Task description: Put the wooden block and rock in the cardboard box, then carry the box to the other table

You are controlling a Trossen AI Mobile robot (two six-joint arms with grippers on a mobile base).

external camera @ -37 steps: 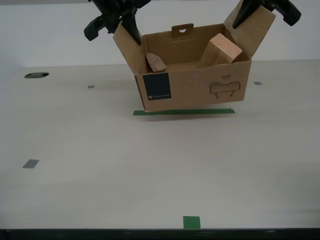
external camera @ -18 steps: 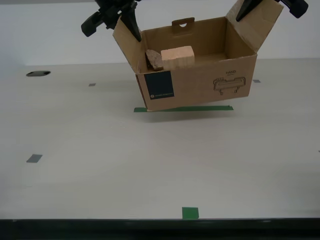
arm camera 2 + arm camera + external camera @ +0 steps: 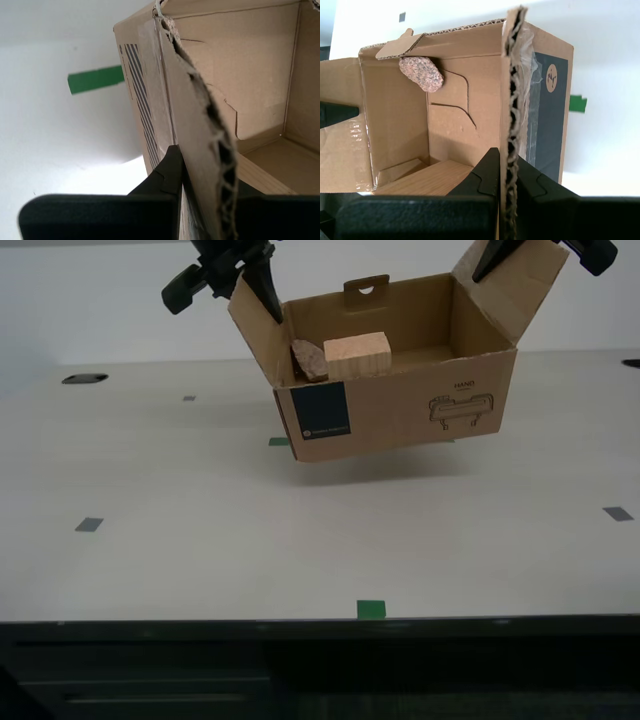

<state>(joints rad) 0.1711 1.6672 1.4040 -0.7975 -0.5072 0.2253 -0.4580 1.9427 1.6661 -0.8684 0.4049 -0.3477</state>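
The cardboard box hangs tilted above the off-white table, its end at the exterior view's left lower. My first gripper is shut on the flap at that end, and the first wrist view shows its jaws pinching the corrugated edge beside the dark label. My second gripper is shut on the opposite flap, clamped on the cardboard box in its own view. Inside, the rock and the wooden block lie together at the lower end. The other table is out of view.
A green tape square marks the table's near edge, with dark space below it. Grey tape squares lie to either side in the exterior view. A dark hole sits at the far left of that view. Green tape shows under the box.
The wooden block slid from leaning at the box's far end to lying beside the rock. The table has shifted in the view, so the camera moved; the box stays held aloft.
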